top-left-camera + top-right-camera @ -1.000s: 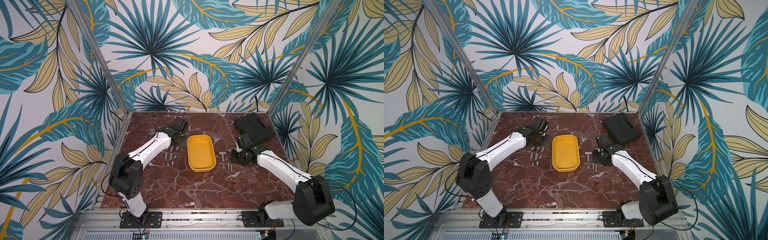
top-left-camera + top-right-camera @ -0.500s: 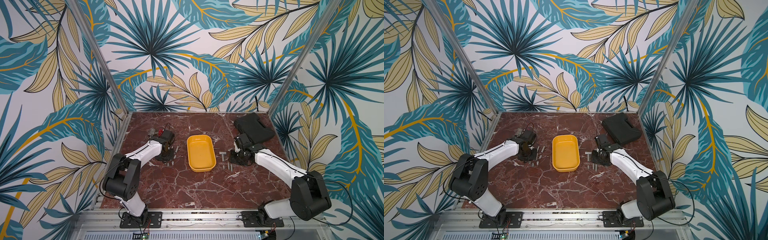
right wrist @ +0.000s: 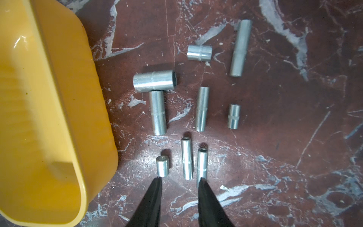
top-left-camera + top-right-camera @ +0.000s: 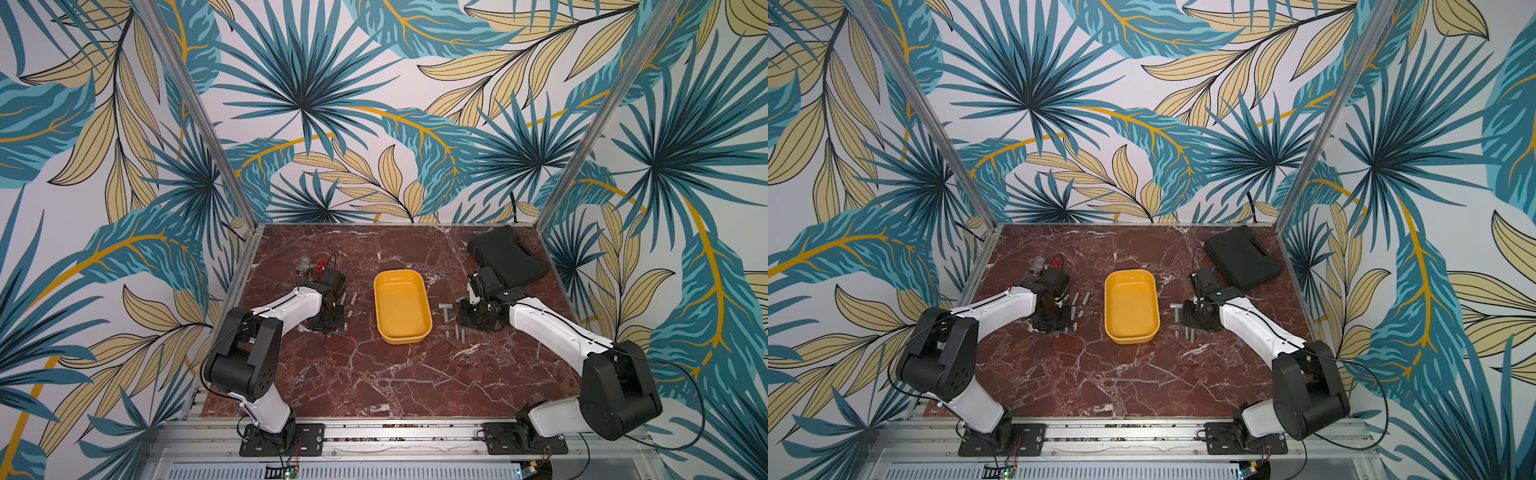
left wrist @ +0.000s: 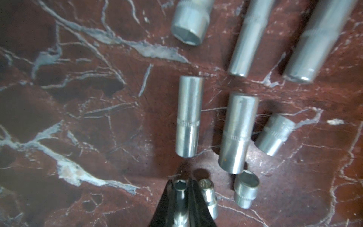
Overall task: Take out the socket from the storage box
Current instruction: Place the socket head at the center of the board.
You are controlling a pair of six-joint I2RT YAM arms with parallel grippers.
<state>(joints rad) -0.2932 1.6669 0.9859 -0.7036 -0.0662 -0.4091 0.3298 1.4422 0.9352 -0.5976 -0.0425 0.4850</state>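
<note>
Yellow storage box (image 4: 401,303) mid-table looks empty, so this is nearly done. Loose sockets (image 3: 202,109) lie on the marble both sides of it. Left gripper (image 5: 180,180) is pinching one thin socket (image 5: 180,196) beside the left bunch; can't tell if it's touching down. Right gripper (image 3: 180,179) is parted and holds nothing. Top views hide both tips.

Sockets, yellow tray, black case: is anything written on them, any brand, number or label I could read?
No text can be read anywhere.
On the short socket, left wrist view: faint stamped marks, too blurred to read.
On the yellow storage box and the black case: no lettering visible.
</note>
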